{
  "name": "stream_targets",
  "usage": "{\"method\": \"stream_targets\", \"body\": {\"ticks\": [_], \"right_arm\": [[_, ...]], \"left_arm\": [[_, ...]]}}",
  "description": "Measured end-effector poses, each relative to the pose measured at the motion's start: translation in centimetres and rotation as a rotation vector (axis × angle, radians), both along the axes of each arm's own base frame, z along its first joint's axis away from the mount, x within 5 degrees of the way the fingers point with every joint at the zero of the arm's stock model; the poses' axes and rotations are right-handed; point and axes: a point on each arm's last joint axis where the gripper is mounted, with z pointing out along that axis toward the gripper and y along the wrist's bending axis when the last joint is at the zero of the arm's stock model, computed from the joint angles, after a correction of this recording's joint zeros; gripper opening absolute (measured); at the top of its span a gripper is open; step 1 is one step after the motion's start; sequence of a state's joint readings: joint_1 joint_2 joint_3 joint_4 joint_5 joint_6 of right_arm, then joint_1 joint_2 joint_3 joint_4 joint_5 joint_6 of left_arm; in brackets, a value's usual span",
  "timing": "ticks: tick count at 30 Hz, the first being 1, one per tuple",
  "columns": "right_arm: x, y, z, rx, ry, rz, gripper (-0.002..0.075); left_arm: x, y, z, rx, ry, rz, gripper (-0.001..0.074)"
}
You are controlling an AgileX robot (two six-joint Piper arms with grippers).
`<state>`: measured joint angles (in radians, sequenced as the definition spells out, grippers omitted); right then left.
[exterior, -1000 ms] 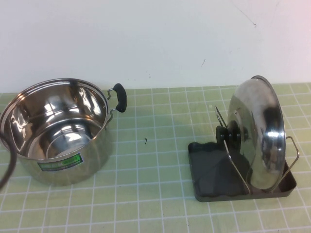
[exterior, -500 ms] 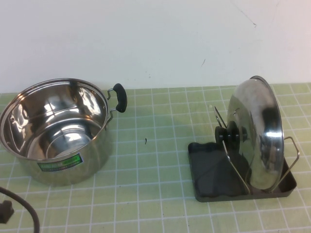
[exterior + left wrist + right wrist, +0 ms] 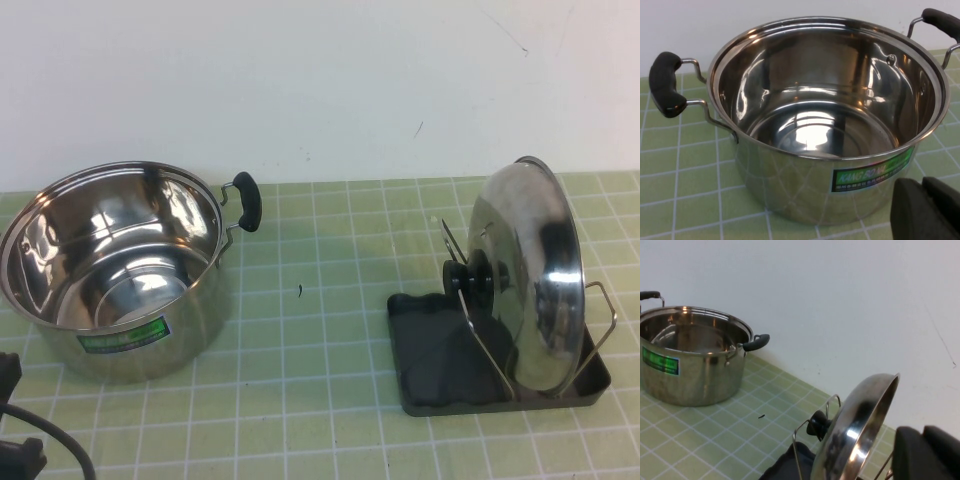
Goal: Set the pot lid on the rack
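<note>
The pot lid point(image 3: 530, 280) stands on edge in the rack point(image 3: 430, 340), held between its wire loops, with its black knob point(image 3: 470, 280) facing the pot. It also shows in the right wrist view point(image 3: 855, 430). My right gripper point(image 3: 922, 435) is shut and empty, in front of the lid, to its near right, and not touching it. It is out of the high view. My left gripper point(image 3: 922, 187) is shut and empty, low in front of the pot point(image 3: 825, 115), near its green label. Dark parts of the left arm point(image 3: 15, 455) show at the near left corner.
The open steel pot point(image 3: 110, 270) with black side handles stands at the left of the green tiled mat. A white wall runs close behind. A small dark speck point(image 3: 299, 291) lies on the mat between the pot and the rack.
The left arm's cable and dark parts have drawn back from beside the pot to the near left corner. The lid, rack and pot have not moved.
</note>
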<state>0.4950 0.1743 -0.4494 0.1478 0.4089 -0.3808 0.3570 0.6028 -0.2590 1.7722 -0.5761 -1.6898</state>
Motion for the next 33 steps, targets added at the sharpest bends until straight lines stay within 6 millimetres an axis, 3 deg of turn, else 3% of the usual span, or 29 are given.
{"method": "stream_targets", "body": {"ticks": [3, 6, 13, 18, 24, 33], "right_arm": [[0.1, 0.0, -0.7, -0.021, 0.018, -0.007, 0.0031], [0.1, -0.3, -2.9, -0.041, 0.078, -0.067, 0.0030], [0.8, -2.0, -7.9, -0.015, 0.027, -0.455, 0.0030], [1.4, -3.1, -11.1, -0.033, 0.082, -0.674, 0.0030], [1.6, -3.4, -13.2, 0.035, 0.158, -0.711, 0.0030], [1.6, -3.0, -13.7, 0.106, 0.220, -0.628, 0.0030]], "left_arm": [[0.0, 0.0, 0.0, 0.000, 0.000, 0.000, 0.0001], [0.0, 0.0, 0.0, 0.000, 0.000, 0.000, 0.0001], [0.0, 0.0, 0.0, 0.000, 0.000, 0.000, 0.0000], [0.0, 0.0, 0.0, 0.000, 0.000, 0.000, -0.0001], [0.0, 0.0, 0.0, 0.000, 0.000, 0.000, -0.0001], [0.0, 0.0, 0.0, 0.000, 0.000, 0.000, -0.0001]]}}
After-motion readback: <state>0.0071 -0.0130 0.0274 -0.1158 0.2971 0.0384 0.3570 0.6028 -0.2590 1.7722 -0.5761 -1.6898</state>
